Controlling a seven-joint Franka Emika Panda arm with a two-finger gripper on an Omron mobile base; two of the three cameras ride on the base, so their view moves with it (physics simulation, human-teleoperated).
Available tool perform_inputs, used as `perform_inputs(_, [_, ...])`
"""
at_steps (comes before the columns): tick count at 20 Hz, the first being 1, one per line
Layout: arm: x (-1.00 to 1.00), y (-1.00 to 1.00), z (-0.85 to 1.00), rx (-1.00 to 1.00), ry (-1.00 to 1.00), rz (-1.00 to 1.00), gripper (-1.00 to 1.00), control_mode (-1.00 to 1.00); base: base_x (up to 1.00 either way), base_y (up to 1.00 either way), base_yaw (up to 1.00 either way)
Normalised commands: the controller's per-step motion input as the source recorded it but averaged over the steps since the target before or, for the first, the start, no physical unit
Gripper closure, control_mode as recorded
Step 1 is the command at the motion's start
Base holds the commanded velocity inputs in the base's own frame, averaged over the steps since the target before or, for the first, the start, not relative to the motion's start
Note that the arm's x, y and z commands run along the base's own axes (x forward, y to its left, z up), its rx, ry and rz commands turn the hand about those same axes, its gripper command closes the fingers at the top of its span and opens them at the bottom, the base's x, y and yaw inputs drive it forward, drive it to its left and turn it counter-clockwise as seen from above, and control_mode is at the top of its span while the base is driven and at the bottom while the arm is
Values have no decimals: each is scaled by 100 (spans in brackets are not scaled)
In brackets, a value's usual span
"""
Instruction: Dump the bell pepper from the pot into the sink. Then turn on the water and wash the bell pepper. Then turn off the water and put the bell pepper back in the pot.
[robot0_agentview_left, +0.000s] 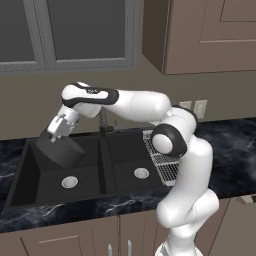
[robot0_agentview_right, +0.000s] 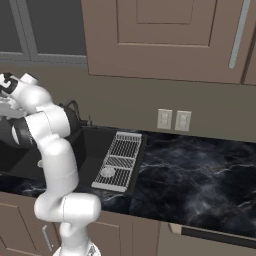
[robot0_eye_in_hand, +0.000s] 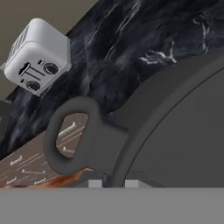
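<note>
Pot (robot0_eye_in_hand: 175, 131) rim at pincer (robot0_eye_in_hand: 107, 183) tips; pincer clamped on pot, tilted over left sink (robot0_agentview_left: 45, 175) basin.

One pot (robot0_agentview_left: 61, 150), one double-basin sink (robot0_agentview_left: 30, 175) with two silver drains (robot0_agentview_left: 69, 182), one wire rack (robot0_agentview_right: 120, 161), two wall outlets (robot0_agentview_right: 164, 119), one white toaster (robot0_eye_in_hand: 37, 57), one faucet (robot0_agentview_left: 103, 125)

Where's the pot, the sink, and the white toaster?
pot (robot0_agentview_left: 62, 152): left base view, its dark side wall.
sink (robot0_agentview_left: 125, 187): left base view, front rim.
toaster (robot0_eye_in_hand: 37, 57): hand view, its white slotted face.
</note>
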Motion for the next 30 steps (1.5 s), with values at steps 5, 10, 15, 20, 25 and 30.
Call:
perform_inputs(5, [12, 2, -15, 15, -5, 0, 100, -100, 0, 0, 0])
perform_inputs(10, [3, 0, -8, 15, -4, -3, 100, -100, 0, 0, 0])
perform_inputs(15, [10, 0, -2, 13, -4, -5, 100, -100, 0, 0, 0])
perform_inputs(20, [16, 1, 0, 15, -5, -4, 100, -100, 0, 0, 0])
perform_inputs(25, [25, 3, 2, 16, -6, -5, 100, -100, 0, 0, 0])
perform_inputs(30, [24, 6, 25, 11, -6, -7, 100, -100, 0, 0, 0])
